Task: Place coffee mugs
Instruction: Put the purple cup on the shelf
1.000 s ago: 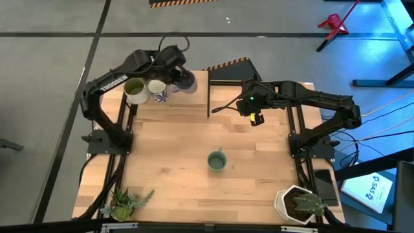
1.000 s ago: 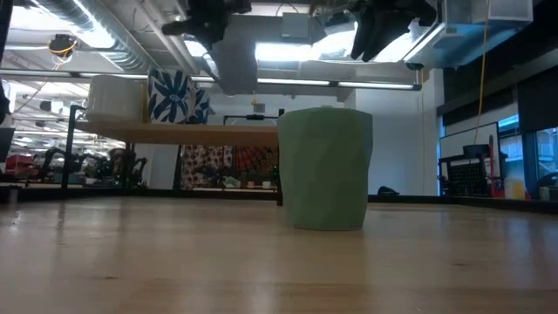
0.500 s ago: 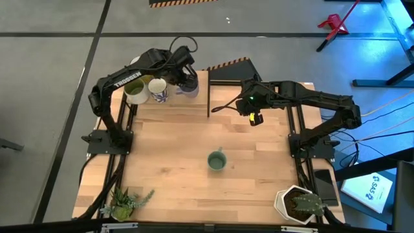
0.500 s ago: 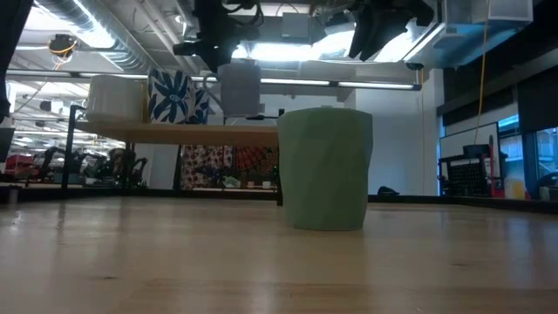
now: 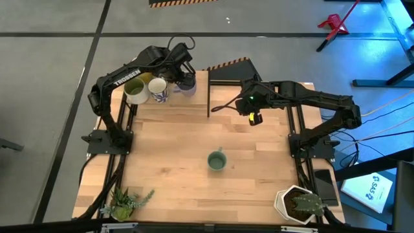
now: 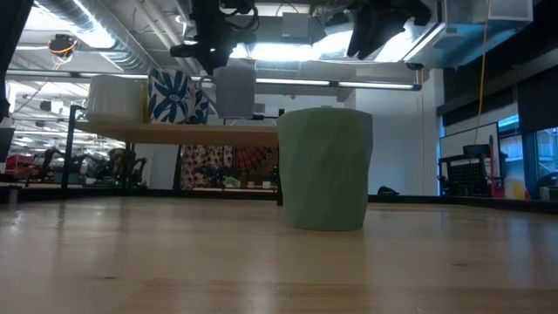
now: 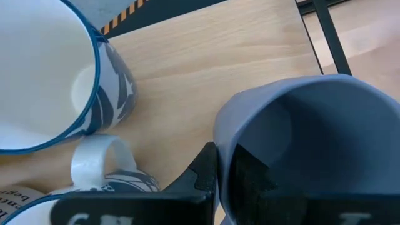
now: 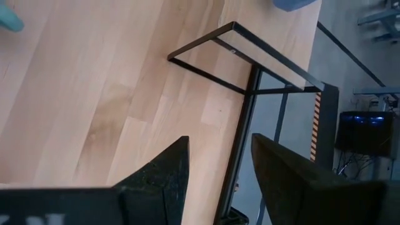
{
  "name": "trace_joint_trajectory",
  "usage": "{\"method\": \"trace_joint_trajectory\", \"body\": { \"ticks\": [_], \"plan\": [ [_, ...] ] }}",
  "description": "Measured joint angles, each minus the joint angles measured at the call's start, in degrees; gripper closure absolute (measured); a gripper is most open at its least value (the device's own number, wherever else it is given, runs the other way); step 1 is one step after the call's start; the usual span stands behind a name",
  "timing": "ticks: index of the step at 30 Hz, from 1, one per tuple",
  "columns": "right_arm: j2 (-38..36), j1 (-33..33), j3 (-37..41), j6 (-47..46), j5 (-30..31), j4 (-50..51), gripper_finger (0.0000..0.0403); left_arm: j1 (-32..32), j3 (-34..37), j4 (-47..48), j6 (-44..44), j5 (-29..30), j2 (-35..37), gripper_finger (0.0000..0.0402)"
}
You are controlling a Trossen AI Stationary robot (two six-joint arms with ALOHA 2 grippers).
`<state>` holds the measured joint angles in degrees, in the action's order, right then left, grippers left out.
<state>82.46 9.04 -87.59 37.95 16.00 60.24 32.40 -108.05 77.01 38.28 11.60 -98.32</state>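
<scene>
My left gripper [image 5: 183,76] is over the table's far left corner, shut on a purple-blue mug [image 5: 187,85], which shows grey in the low view [image 6: 234,92]. Beside it an olive green mug [image 5: 134,91] and a white mug with blue pattern [image 5: 157,90] stand on a raised wooden shelf [image 6: 157,133]. A sage green mug [image 5: 217,161] stands upright mid-table on its base. My right gripper [image 5: 242,101] hovers open at the far middle, touching nothing. My left gripper pinches the purple-blue mug's rim [image 7: 220,134], one finger [image 7: 247,178] inside the mug and one [image 7: 206,175] outside. The fingers come from above, pointing down. The mug hangs upright below them, its bottom [image 6: 234,114] just above the shelf.
A black metal frame [image 5: 226,70] stands at the far middle, right of the shelf. A small leafy plant [image 5: 126,202] sits at the near left corner and a white plant pot [image 5: 299,204] at the near right. Bare wood lies around the sage green mug.
My left gripper has carried the purple-blue mug down toward the shelf, beside the white patterned mug, and its wrist has swung toward the table's right. The mug hangs lower in the low view than a second ago. My right arm has kept still.
</scene>
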Motion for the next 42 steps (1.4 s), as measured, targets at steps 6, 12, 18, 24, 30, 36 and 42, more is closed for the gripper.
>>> {"method": "trace_joint_trajectory", "body": {
  "ticks": [6,12,18,24,30,36,42],
  "plan": [
    [0.0,0.0,0.0,0.03,0.01,-0.65,0.024,0.0,0.02,0.33,-0.98,-0.66,-0.03,0.0385],
    [0.0,0.0,0.0,0.05,0.01,-0.65,0.024,0.0,0.02,0.33,-1.04,-0.64,-0.07,0.0385],
    [0.0,-0.01,0.0,0.05,0.01,-0.63,0.024,-0.24,0.09,0.29,-2.14,-0.71,-1.34,0.0385],
    [0.0,0.0,0.0,0.05,0.01,-0.61,0.024,-0.53,0.09,-0.1,-2.51,-1.47,-1.75,0.0385],
    [0.0,-0.02,0.0,0.05,0.01,-0.58,0.024,-0.37,0.09,0.29,-2.59,-0.99,-1.75,0.0385],
    [0.0,-0.01,0.0,1.02,0.03,-0.58,0.024,-0.37,0.09,0.39,-2.96,-0.64,-1.75,0.0367],
    [0.0,-0.02,0.0,1.28,0.02,-0.58,0.024,-0.39,0.09,0.37,-4.54,-0.38,-1.73,0.0366]
  ]
}}
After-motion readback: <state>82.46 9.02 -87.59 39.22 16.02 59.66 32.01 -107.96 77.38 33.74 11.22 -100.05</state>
